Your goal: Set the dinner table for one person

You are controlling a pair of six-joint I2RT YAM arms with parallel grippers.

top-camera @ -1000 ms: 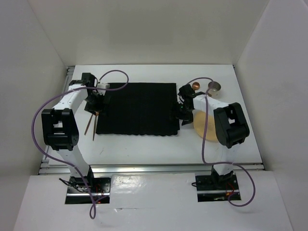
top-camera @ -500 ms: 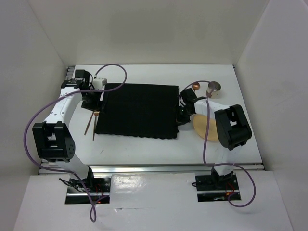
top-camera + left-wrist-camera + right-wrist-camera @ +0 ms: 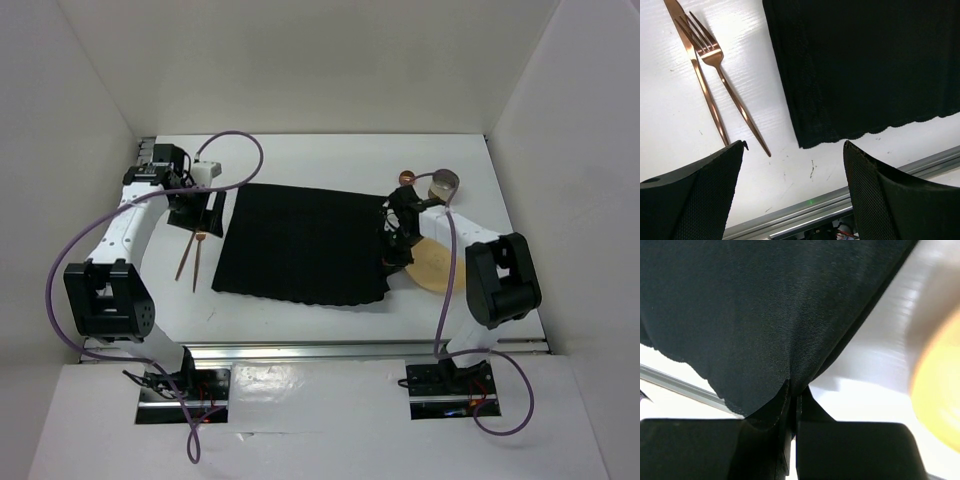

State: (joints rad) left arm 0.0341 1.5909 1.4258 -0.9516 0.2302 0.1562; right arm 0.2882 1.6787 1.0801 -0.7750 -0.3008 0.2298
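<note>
1. Table point(image 3: 300, 155): big white top w/ metal rails, fills the work area. Everything else sits on it.
2. Mat point(image 3: 300, 240): black cloth, mid-table, lying askew. Its far-left corner is near the L arm, its near-right corner toward the front rail.
3. R gripper point(image 3: 397, 255): at the mat's right edge. In the wrist view, R gripper point(image 3: 794, 395) has its jaws together, clamped on the mat point(image 3: 765, 305) hem. The cloth rises from the pinch in a fold, and white table point(image 3: 875, 360) shows under it.
4. L gripper point(image 3: 205, 215): above the table, by the fork and the mat's left edge. In the wrist view, L gripper point(image 3: 795, 145) has its jaws wide apart w/ nothing between them, and it touches nothing.
5. Knife point(image 3: 699, 75) + fork point(image 3: 714, 56): copper-coloured, side by side on bare table point(image 3: 665, 115), left of the mat point(image 3: 865, 60) and not touching it. The handles point toward the front rail. From above, the knife point(image 3: 181, 268) is the outer one and the fork point(image 3: 196, 265) is nearer the mat.
6. Plate point(image 3: 435, 265): tan/yellow, flat on the table just right of the mat, partly hidden by the R arm. It shows as a blurred yellow patch point(image 3: 940, 390) in the R wrist view.
7. Cup point(image 3: 444, 184): metal, at far right, beyond the plate.
8. Small round copper item point(image 3: 405, 178) is just left of the cup. Can't tell what it is.
</note>
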